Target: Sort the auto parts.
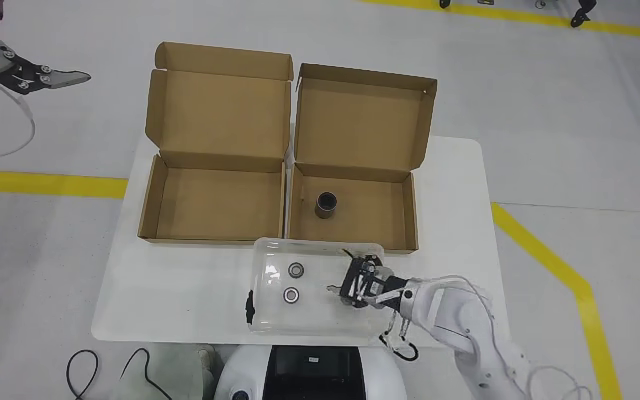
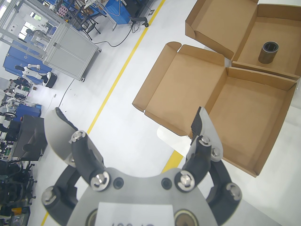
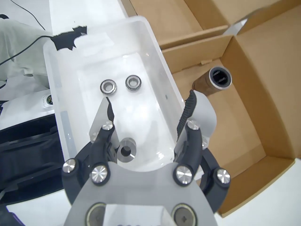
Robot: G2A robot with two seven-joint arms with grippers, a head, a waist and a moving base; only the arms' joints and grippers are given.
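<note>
My right pincer hangs spread wide and empty above the clear plastic bin at the 6 o'clock edge of the table. Nearest, just beside one finger's base, lies a short steel sleeve, smooth, grey and bored through. Farther out at my 9 o'clock sit two shiny ring bearings, side by side but apart. At 11 o'clock a dark cylinder sits in the right cardboard box. My left pincer gapes wide and empty, off the table at 10 o'clock.
</note>
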